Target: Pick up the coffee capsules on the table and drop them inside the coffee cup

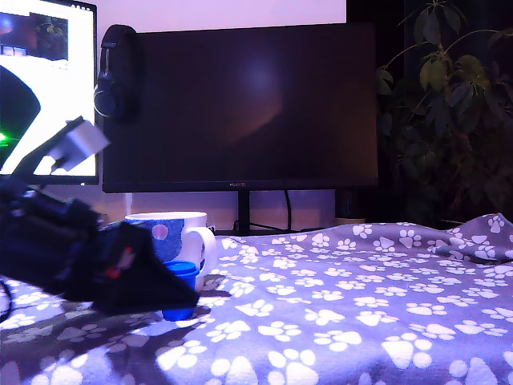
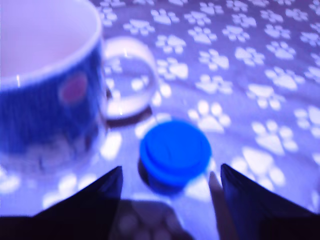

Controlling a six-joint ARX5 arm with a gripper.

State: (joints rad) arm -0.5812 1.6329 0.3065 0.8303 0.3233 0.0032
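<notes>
Gripper (image 2: 170,200) spread wide, holding nothing; both fingers (image 2: 250,200) low at the cloth, one either side of the blue capsule (image 2: 175,155). Fingers not touching it: gap visible on each side in the wrist view.

Capsule stands on the table (image 1: 361,321) with a flat circular face up, just beside the cup (image 1: 172,233), on the handle side. Wrist view is blurred, so whether it sits rim-up or rim-down cannot be settled. Only the blue capsule is seen; no white one in either view.

Handling, judged: light, thin plastic, smooth and tapered. Likely to slip or squirt out under a hard pinch, and to skid on the cloth if nudged. Best hold is across the side wall near the flange, fingers square to it, moderate force.

Cup is upright, mouth open, interior looks empty. Behind it, in the exterior view: dark monitor (image 1: 240,104), a lit screen (image 1: 40,80) at that view's left, a plant (image 1: 457,104) at its right.
</notes>
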